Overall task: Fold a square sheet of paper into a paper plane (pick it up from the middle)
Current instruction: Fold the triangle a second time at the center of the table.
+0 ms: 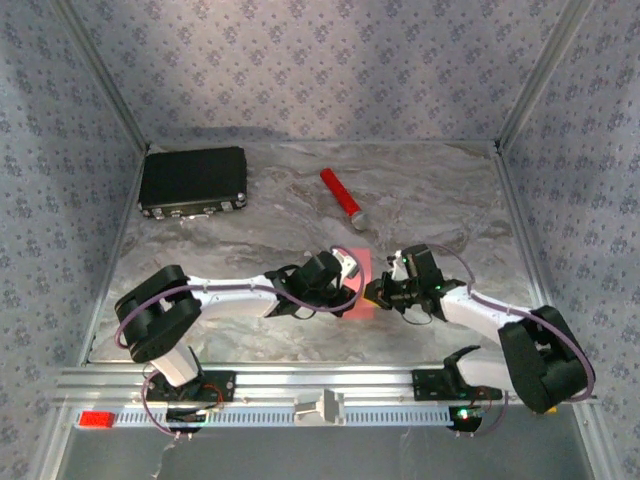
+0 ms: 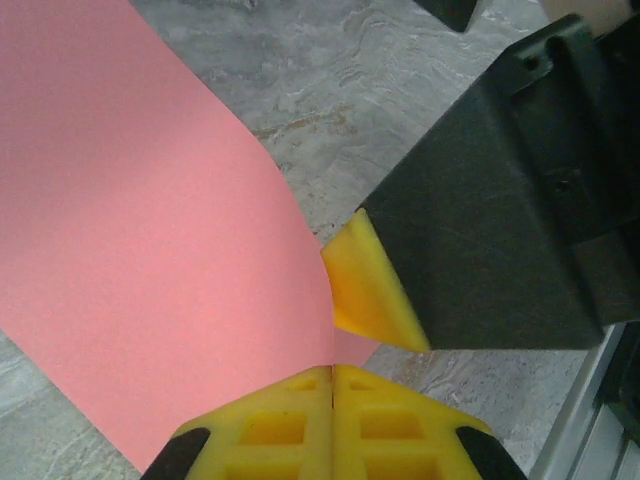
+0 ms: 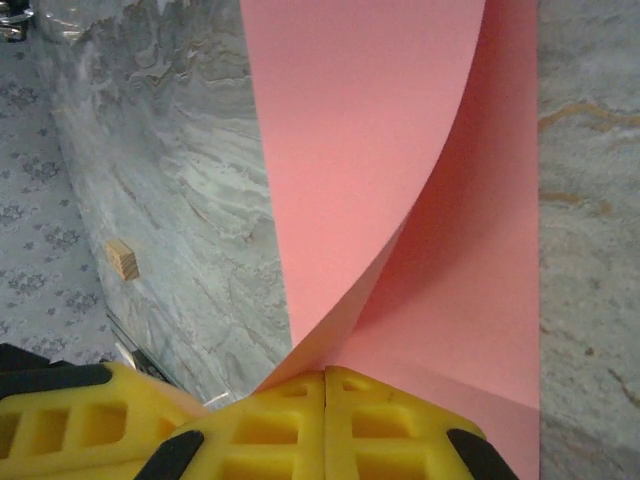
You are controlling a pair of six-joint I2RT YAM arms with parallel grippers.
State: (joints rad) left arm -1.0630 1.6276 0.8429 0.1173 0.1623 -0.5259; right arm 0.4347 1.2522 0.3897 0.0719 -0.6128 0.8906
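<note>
The left gripper [image 2: 332, 378] and right gripper [image 3: 325, 378], fingertips just beside each other, are each clamped on an edge of the square sheet of paper [image 1: 361, 283] (one half curls up off the other). It sits mid-table [image 1: 250, 245] with bare marble all round; the black case [image 1: 193, 181] and red cylinder [image 1: 342, 198] lie well apart behind.

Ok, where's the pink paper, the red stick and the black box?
pink paper [image 2: 130, 250], left wrist view, flat middle.
red stick [image 1: 339, 195], top view, red body.
black box [image 1: 193, 178], top view, lid centre.
</note>
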